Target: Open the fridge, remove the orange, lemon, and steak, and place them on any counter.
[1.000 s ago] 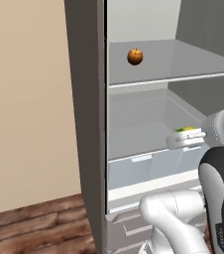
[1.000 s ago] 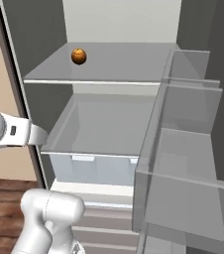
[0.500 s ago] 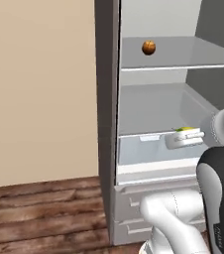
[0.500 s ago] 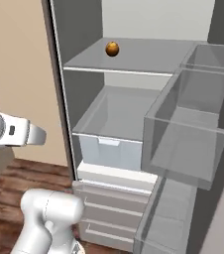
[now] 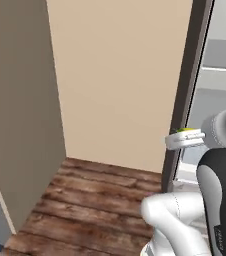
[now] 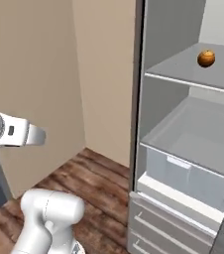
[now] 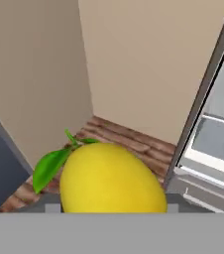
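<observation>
The two-finger gripper (image 5: pixel 184 134) is clasping the bright yellow oval lemon (image 7: pixel 111 178), outside the open grey steel fridge (image 6: pixel 183 149); no counter is showing yet.

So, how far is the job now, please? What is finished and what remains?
Done: the fridge stands open. In hand: the gripper holds the lemon, outside the fridge above the wooden floor. Left: set the lemon on a counter, then fetch the orange, which sits on the upper shelf. The steak also remains to be moved.
</observation>
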Robot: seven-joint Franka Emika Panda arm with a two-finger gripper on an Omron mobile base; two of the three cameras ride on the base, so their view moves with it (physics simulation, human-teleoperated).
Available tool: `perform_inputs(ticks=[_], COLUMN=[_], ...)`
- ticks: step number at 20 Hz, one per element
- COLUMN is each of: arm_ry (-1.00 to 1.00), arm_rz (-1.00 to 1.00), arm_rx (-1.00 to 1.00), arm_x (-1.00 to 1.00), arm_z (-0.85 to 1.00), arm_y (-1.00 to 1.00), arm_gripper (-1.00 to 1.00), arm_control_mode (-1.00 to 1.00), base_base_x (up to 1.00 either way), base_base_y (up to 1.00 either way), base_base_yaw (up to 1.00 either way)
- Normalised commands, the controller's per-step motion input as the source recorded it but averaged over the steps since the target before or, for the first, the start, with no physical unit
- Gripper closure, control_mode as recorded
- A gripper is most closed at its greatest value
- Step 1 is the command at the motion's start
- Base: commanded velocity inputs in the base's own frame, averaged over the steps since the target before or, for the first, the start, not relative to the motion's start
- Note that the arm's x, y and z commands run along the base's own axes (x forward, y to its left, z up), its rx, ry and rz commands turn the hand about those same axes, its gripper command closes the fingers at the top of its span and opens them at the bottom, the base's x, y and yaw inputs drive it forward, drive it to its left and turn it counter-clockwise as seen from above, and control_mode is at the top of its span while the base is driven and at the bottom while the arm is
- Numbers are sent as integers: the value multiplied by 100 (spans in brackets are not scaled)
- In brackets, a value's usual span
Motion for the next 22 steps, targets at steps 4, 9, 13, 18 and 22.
perform_inputs(ticks=[4, 9, 13, 18, 22], arm_ry=[0, 0, 0, 0, 0], arm_rz=[0, 0, 0, 0, 0], arm_rx=[0, 0, 0, 0, 0], arm_x=[0, 0, 0, 0, 0], arm_z=[0, 0, 0, 0, 0], arm_y=[0, 0, 0, 0, 0], arm_gripper=[100, 100, 100, 100, 100], arm_control_mode=[100, 100, 100, 100, 100], base_base_x=[-4, -33, -41, -14, 0], base_base_y=[78, 74, 72, 82, 94], base_base_yaw=[77, 72, 66, 62, 56])
